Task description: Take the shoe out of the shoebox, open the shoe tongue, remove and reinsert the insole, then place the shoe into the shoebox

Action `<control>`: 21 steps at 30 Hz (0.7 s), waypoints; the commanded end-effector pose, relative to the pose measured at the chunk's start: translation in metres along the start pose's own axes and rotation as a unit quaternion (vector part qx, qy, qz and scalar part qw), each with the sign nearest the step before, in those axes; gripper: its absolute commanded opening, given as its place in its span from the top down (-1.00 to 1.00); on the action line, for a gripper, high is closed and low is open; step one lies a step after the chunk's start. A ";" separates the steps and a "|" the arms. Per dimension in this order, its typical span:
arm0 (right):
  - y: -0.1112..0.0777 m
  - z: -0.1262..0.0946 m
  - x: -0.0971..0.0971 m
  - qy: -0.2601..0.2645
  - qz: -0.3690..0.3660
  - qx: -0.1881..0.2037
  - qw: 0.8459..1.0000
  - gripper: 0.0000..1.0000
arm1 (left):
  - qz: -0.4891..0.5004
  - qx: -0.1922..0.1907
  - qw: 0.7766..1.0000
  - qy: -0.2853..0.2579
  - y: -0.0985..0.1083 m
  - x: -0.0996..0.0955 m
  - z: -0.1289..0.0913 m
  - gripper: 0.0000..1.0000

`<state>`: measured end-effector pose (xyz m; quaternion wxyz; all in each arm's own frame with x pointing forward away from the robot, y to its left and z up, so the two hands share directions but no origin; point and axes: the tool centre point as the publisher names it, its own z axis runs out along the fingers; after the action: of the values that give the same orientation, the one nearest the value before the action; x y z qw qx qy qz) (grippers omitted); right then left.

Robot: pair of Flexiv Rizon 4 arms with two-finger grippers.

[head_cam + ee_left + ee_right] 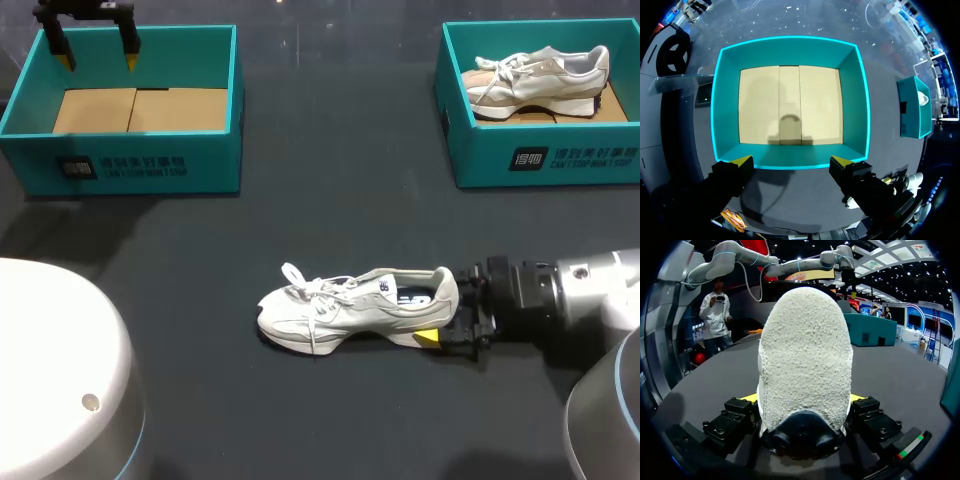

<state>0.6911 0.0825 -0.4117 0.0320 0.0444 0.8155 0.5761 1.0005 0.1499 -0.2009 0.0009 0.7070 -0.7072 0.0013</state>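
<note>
Sneaker (345, 310) heel pinched in right gripper (445, 320), on table (330, 200); left gripper (97, 52) spread wide above left teal shoebox (150, 165).

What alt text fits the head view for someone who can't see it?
A pale sneaker lies on the dark table, toe pointing left, its heel gripped by the right hand. The open left hand hovers over an empty teal shoebox at far left; a second teal shoebox at far right holds another sneaker.

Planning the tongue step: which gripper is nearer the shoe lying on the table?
Right. The right gripper is shut on the heel of the shoe; the left gripper hangs over the empty shoebox, well apart from the shoe.
</note>
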 end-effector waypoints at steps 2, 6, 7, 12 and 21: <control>0.001 0.004 -0.002 0.002 0.000 0.002 1.000 1.00 | 0.000 0.000 1.000 -0.001 0.000 0.000 0.000 -1.00; 0.000 0.005 -0.003 0.006 -0.001 0.003 1.000 1.00 | 0.000 0.000 1.000 -0.001 0.000 0.000 0.000 -1.00; 0.001 0.005 -0.004 0.007 -0.001 0.004 1.000 1.00 | 0.000 0.000 1.000 -0.001 0.000 0.000 0.000 -1.00; 0.001 0.005 -0.005 0.009 -0.003 0.004 1.000 1.00 | 0.000 0.000 1.000 -0.001 0.000 0.000 0.000 -1.00; 0.002 0.005 -0.005 0.011 0.001 0.002 1.000 1.00 | 0.000 0.000 1.000 -0.001 0.000 0.000 0.000 -1.00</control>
<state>0.6949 0.0842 -0.4118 0.0237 0.0385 0.8157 0.5767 1.0005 0.1499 -0.2009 0.0009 0.7070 -0.7072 0.0013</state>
